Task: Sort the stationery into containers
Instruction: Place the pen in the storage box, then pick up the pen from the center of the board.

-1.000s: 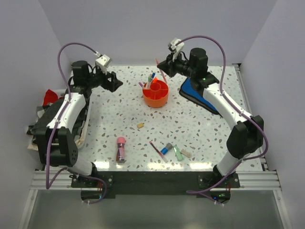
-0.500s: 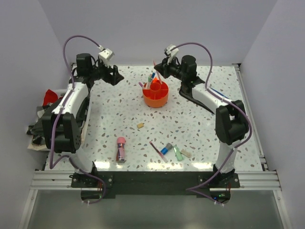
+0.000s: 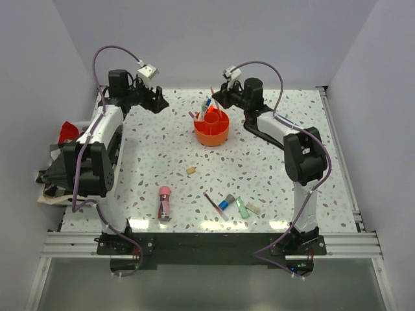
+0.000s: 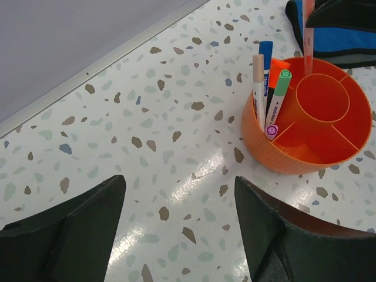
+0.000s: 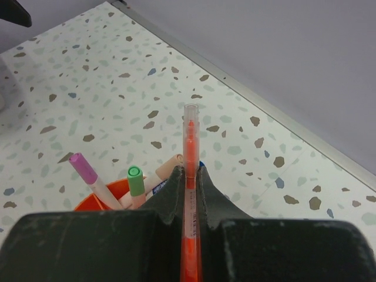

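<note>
The orange caddy (image 3: 211, 138) stands at the back middle of the table, with several pens upright in its left ring compartment (image 4: 259, 88). My right gripper (image 3: 218, 97) hangs just above the caddy's back rim, shut on a slim orange pen (image 5: 190, 147) whose clear cap points away from me. Over bare table to the caddy's left, my left gripper (image 3: 155, 102) is open with nothing between its fingers. A pink-capped glue tube (image 3: 164, 202), a beige eraser (image 3: 190, 170), and a cluster of a dark red pen (image 3: 213, 201), a blue-capped marker (image 3: 225, 204), a green marker (image 3: 242, 208) and another eraser (image 3: 253, 208) lie near the front.
A blue pouch (image 3: 260, 124) lies right of the caddy, partly under my right arm. A heap of red and dark cloth (image 3: 63, 144) sits off the table's left edge. Walls close off the back and both sides.
Both arms have drawn their elbows in toward the back. The right gripper lowered the orange pen toward the caddy; the left gripper shifted a little back. Neither grip changed.
</note>
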Robot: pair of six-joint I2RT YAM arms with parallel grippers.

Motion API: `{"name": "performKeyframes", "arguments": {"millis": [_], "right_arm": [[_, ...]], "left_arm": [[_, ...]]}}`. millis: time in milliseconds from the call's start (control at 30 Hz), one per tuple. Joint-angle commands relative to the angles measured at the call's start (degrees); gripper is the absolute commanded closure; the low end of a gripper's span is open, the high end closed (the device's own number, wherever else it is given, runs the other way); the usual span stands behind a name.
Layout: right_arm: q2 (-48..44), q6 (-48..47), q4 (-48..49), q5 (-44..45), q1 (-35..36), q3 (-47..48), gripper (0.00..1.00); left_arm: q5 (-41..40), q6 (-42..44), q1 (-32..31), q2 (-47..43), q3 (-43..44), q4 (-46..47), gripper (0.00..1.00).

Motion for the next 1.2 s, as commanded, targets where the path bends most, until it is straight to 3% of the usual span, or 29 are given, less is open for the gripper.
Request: {"name": "performKeyframes", "arguments": {"millis": [0,67,100,233,533,633,667,733,767,867,1000,1167], "right_arm": [[-1.0,-0.1,3.0,0.3,-0.1,1.0,1.0],[-2.0,-0.1,2.2,0.7,0.0,0.2,0.92],[-2.5,-0.3,1.7,1.0,0.0,0.0,0.76],[-5.1,-1.1,-1.0,2.4,0.0,-1.2,0.61],[-18.0,-5.4,-7.0,1.8,0.1,-6.4,0.57],[-23.8,-9.5,-17.1,0.8,1.8,-8.6,0.58],[-24.6,-10.6,-25.9,0.3,2.7,-8.7,0.58],[-25.8,-15.9,-35.4,1.4,7.2,-9.0,0.58],[-25.6,-17.8,-45.1,3.1,9.4,-8.7,0.58],[-23.3,-19.5,-57.3,6.2,16.6,-9.1,0.59],[-18.9,-15.2,-63.6,8.7,23.6,-9.2,0.59],[-16.7,-10.3,-60.9,12.7,29.8,-13.0,0.56]], "left_arm": [[0.1,1.2,0.3,1.1,3.0,0.1,0.21],[0.2,1.0,0.3,1.0,2.9,0.2,0.21],[0.4,1.0,0.3,1.0,2.8,0.2,0.21],[0.9,0.4,0.3,0.0,1.9,0.8,0.21],[2.1,-1.6,0.3,-5.9,-3.5,5.6,0.21],[1.4,-2.9,0.3,-9.4,-6.3,8.0,0.21],[0.2,-3.3,0.3,-11.2,-7.8,9.2,0.21],[-2.1,-4.9,0.3,-12.9,-9.2,10.0,0.21],[-4.6,-5.5,0.3,-14.4,-10.3,10.2,0.21],[-7.7,-5.5,0.3,-17.7,-12.8,9.9,0.21],[-10.7,-4.5,0.4,-21.4,-15.9,8.9,0.2],[-11.0,-4.2,0.4,-26.1,-20.6,8.8,0.2]]}}
